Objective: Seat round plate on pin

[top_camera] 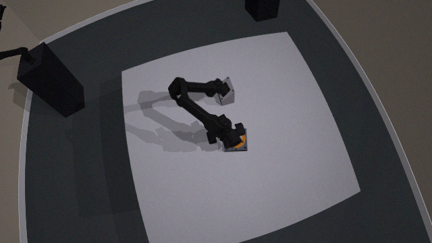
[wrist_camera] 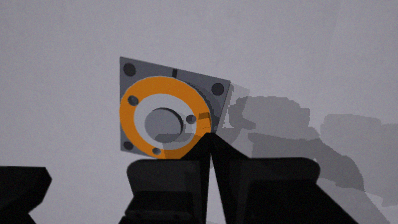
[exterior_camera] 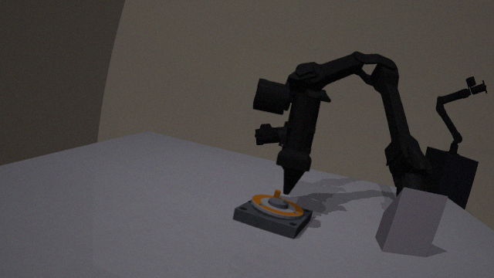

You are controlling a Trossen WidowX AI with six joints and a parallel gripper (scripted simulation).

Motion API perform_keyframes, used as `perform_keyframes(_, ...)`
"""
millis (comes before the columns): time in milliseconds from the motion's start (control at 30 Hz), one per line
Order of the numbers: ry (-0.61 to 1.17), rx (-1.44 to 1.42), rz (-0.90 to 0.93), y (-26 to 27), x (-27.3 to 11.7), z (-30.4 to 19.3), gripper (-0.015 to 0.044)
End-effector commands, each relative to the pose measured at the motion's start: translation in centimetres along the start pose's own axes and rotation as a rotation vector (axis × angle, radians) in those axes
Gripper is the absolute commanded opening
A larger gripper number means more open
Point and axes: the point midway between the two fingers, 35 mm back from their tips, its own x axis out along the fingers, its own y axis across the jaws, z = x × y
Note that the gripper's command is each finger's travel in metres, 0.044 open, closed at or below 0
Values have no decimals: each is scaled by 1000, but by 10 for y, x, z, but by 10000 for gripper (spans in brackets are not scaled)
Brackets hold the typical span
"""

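The round plate, orange with a pale inner ring, sits flat around the grey post on the dark grey square base. Its upright orange tab is near the plate's right edge in the wrist view, with a hole beside it. The pin cannot be made out. My gripper is shut and empty, pointing down, its tips close beside the tab, over the plate's edge. I cannot tell whether they touch. In the top view the arm hides much of the plate.
The arm's pale mounting block stands on the white table top. A dark block carrying another arm stands beyond it, and a second dark block is at the top of the top view.
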Motion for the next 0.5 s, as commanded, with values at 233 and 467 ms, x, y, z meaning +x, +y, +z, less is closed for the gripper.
perform_keyframes(233, -2, -3, -5, -2, 3, 11, 0)
perform_keyframes(467, -2, -2, -5, 0, 3, 21, 0)
